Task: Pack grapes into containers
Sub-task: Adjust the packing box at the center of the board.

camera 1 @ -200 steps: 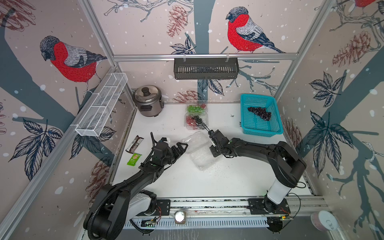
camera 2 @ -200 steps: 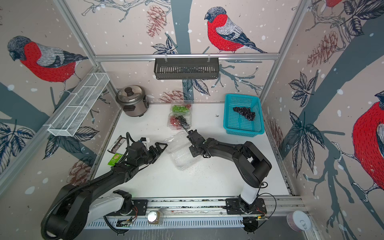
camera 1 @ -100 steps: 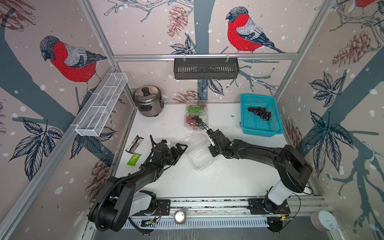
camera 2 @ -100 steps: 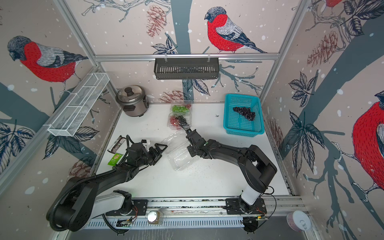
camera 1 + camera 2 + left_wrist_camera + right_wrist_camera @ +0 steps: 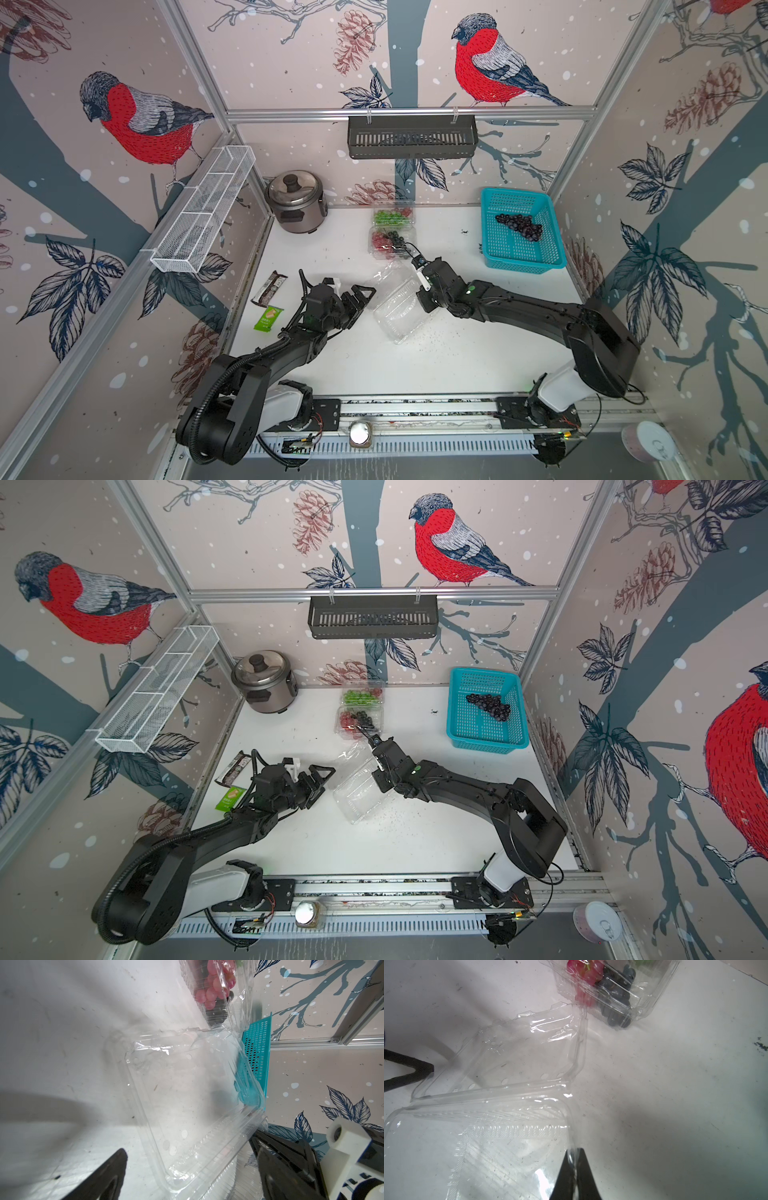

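An empty clear container [image 5: 397,309] lies open mid-table, its lid [image 5: 517,1057] folded back flat. My right gripper [image 5: 574,1159] is shut on the thin side wall of its base [image 5: 488,1147]; in a top view it [image 5: 423,302] sits at the container's right edge. My left gripper [image 5: 360,296] stands open just left of the container, and the box corner [image 5: 176,1180] lies between its fingers [image 5: 112,1167], untouched. Behind are two more containers, one with green grapes [image 5: 392,217] and one with red and dark grapes [image 5: 390,243]. Dark grapes [image 5: 520,226] lie in the turquoise basket [image 5: 519,257].
A steel rice cooker [image 5: 296,201] stands at the back left. A dark snack bar [image 5: 270,288] and a green packet [image 5: 268,319] lie at the table's left edge. A white wire shelf [image 5: 199,216] and a black rack [image 5: 411,137] hang on the walls.
My right gripper's jaws have closed onto the open container's side wall. The left gripper has stayed open beside the box.
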